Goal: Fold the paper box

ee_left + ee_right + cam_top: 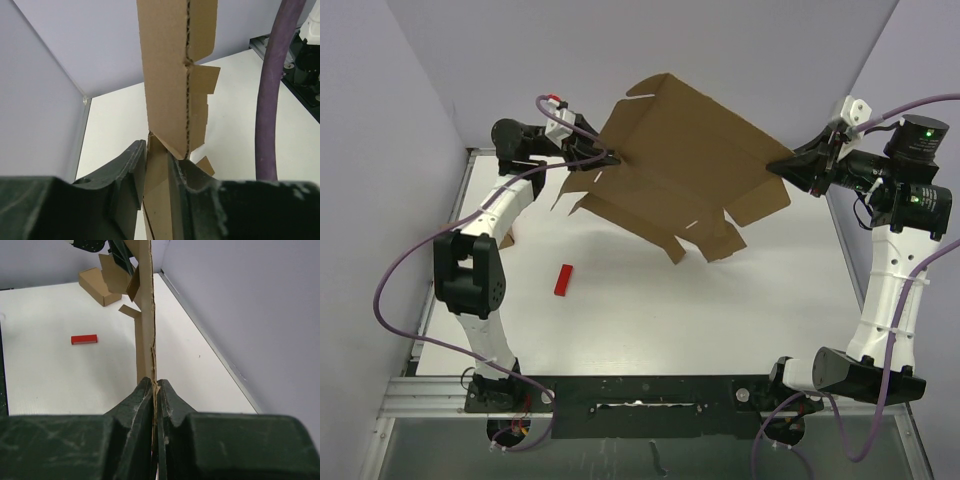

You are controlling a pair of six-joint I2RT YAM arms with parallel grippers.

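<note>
paper box point(670, 160), opened out and mostly flat, hangs tilted in the air above the white table point(720, 320), stretched between the two arms with its small flaps drooping on the near side. left gripper point(605, 158) pinches the box's left edge, fingers point(132, 170) on either side of what looks like a doubled layer of cardboard, though the wrist view is too close to be sure; right gripper point(782, 165) is pressed tight on the right edge, one thin sheet between its fingers point(132, 405). red block point(563, 280) lies on the table near the left arm, and a small brown box point(100, 285) sits further back, both untouched.
</note>
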